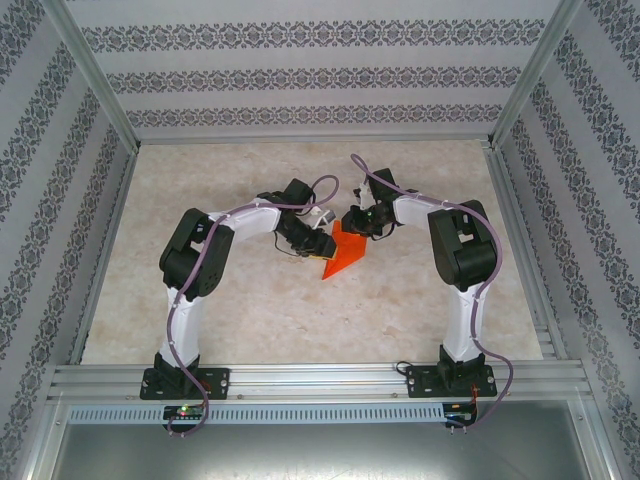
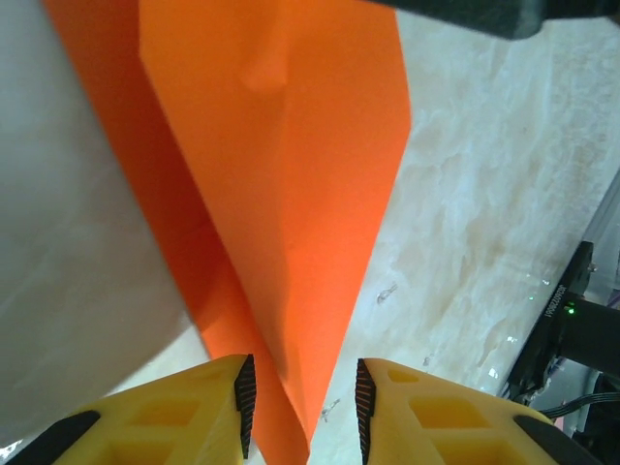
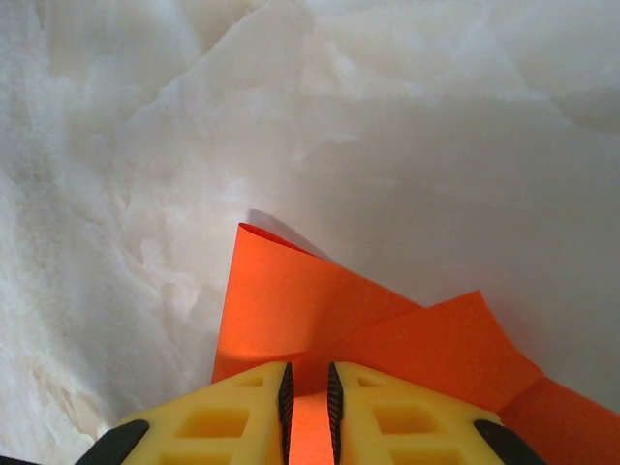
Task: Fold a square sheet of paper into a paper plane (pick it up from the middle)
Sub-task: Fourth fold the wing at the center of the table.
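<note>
1. Paper plane [image 1: 343, 258]: bright orange-red paper, partly folded into a tapering point with a centre crease. It sits near the middle of the pale marbled table [image 1: 250, 320], between the two arms, and looks lifted rather than lying flat.
2. Right gripper [image 3: 310, 387]: its yellow fingers are almost together, with a small gap still between them, over the folded paper. This could become the anchor that stops the folds from springing open.
3. Left gripper [image 2: 302, 399]: its fingers stand apart. The paper's narrow end runs through the gap close to one pad and is not pinched. It seems placed to close on the crease or slide along it.
4. From above, the grippers meet the paper from opposite sides. This lets one hold while the other works.
</note>
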`<state>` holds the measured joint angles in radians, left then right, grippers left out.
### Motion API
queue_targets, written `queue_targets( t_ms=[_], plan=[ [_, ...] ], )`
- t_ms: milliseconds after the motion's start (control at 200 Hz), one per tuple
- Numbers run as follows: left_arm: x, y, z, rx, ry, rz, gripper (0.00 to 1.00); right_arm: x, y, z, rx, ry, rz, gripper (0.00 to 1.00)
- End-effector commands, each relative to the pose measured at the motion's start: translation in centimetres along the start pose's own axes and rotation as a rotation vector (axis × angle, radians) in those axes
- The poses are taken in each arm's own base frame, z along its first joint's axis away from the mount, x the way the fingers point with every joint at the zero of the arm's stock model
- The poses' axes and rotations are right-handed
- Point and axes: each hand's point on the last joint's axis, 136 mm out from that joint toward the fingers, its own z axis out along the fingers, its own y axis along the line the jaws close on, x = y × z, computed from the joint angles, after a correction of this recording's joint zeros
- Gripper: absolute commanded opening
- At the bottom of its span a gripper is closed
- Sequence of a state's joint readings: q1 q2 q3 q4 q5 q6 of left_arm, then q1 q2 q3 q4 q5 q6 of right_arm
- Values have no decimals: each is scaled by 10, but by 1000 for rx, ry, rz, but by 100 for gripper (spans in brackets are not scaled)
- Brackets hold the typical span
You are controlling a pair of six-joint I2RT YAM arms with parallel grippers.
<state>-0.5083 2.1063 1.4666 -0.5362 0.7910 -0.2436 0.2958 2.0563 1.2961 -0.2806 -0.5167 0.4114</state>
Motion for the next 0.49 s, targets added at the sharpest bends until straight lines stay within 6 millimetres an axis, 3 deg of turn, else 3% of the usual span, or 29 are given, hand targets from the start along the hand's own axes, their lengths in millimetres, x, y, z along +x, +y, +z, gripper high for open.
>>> queue_targets(
  t_ms=[0,490],
  plan=[
    [-4,3,-10,-37,-5,-23,36,8,-21,6,54,42,24,21],
    [-3,16,5,-35,19,-45,27,7,-20,5,51,42,22,21]
  ],
)
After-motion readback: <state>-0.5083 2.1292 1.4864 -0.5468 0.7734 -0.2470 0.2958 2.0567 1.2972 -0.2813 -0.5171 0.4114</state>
